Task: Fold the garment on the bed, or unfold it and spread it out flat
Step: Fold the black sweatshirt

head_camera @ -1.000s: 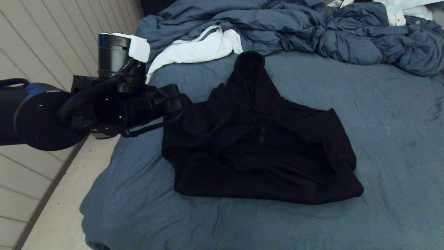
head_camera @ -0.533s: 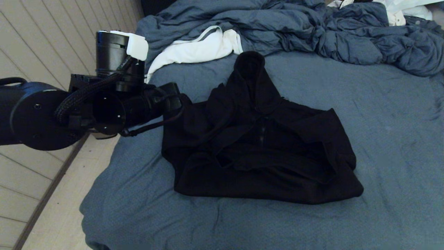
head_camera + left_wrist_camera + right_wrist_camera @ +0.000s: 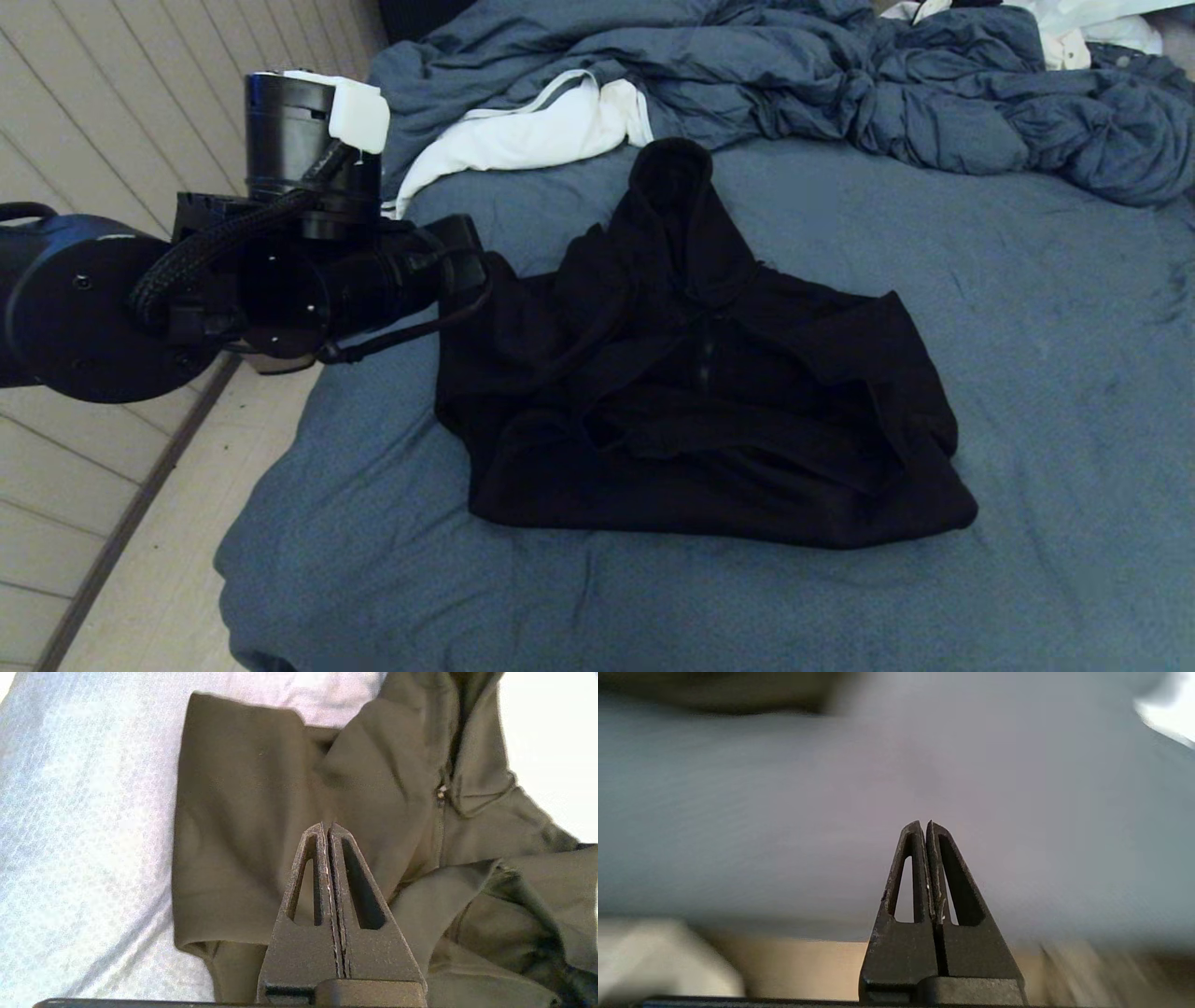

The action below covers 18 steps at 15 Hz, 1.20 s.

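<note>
The bed point(image 3: 1046, 308) fills most of the head view, blue-grey sheet, its left edge running down beside the floor. A rumpled duvet point(image 3: 840, 84) is piled along the far edge, with a white cloth point(image 3: 532, 131) at the far-left corner.

The garment point(image 3: 691, 373), a black hoodie, lies toward the left half of the bed, near the left edge, well short of the near edge. It is partly folded: sleeves look drawn in over the chest, hem a straight band toward the near edge. Long axis runs near edge to far edge; the hood point(image 3: 672, 177) points at the far edge, almost touching the duvet. Zipper pull point(image 3: 440, 792) shows in the left wrist view, on the midline.

Left gripper point(image 3: 329, 830) hangs above the hoodie's left shoulder/sleeve area, by the bed's left edge, fingers pressed together with nothing between them. From it the hoodie body lies below and toward the bed's middle. In the head view the tips are hidden behind the wrist.

Right gripper point(image 3: 927, 828) is out of the head view; fingers closed, empty, only sheet-like blur ahead. Probably moving by the near edge.

Judgement: left arm is clearly nearer. The next move probably turns on the left-side fold directly under the tips; the fingers must part first.
</note>
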Available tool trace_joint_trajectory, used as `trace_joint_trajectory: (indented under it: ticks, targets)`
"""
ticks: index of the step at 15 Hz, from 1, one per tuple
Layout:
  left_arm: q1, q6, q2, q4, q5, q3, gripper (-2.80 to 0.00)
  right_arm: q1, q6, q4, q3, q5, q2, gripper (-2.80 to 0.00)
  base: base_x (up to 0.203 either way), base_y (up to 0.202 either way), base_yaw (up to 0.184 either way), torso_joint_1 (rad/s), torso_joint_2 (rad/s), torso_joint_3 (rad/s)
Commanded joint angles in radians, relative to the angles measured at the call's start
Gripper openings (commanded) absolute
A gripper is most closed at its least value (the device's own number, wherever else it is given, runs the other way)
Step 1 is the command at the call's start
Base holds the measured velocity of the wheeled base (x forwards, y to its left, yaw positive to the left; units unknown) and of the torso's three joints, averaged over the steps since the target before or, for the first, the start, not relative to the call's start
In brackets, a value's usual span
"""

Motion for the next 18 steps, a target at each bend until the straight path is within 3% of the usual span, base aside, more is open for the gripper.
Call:
trace_joint_trajectory:
  ticks: [1,2,5,8,9,10,11,13,18]
  targets:
    - [-0.001,-0.006,-0.003,-0.001,0.003,0.007,-2.80,0.004,-0.012,-0.004,0.020,0.214,-0.055,-2.80,0.000,0.000,0.000,0.000,0.00,0.000]
    - [0.000,-0.006,-0.001,-0.001,0.004,0.009,-2.80,0.005,0.011,-0.002,0.041,0.281,-0.055,-2.80,0.000,0.000,0.000,0.000,0.00,0.000]
    - [0.001,-0.001,-0.007,-0.001,0.007,0.011,-2.80,0.006,0.112,-0.007,0.055,0.264,-0.058,-2.80,0.000,0.000,0.000,0.000,0.00,0.000]
    - [-0.017,0.001,0.006,-0.001,0.004,0.005,-2.80,0.006,0.108,-0.007,0.054,0.264,-0.058,-2.80,0.000,0.000,0.000,0.000,0.00,0.000]
    - [-0.026,0.001,0.017,-0.001,0.005,0.003,-2.80,0.005,0.073,-0.011,0.052,0.264,-0.056,-2.80,0.000,0.000,0.000,0.000,0.00,0.000]
    - [-0.033,0.001,0.027,-0.001,0.009,0.002,-2.80,0.004,-0.011,-0.011,0.051,0.268,-0.056,-2.80,0.000,0.000,0.000,0.000,0.00,0.000]
    - [-0.034,0.004,0.037,-0.001,0.010,0.000,-2.80,0.005,-0.033,-0.012,0.053,0.268,-0.056,-2.80,0.000,0.000,0.000,0.000,0.00,0.000]
    - [-0.033,0.016,0.058,0.000,0.011,-0.023,-2.80,0.004,0.112,-0.016,0.057,0.263,-0.057,-2.80,0.000,0.000,0.000,0.000,0.00,0.000]
    - [-0.028,0.040,0.121,0.001,0.011,-0.089,-2.80,0.005,0.120,-0.018,0.058,0.258,-0.058,-2.80,0.000,0.000,0.000,0.000,0.00,0.000]
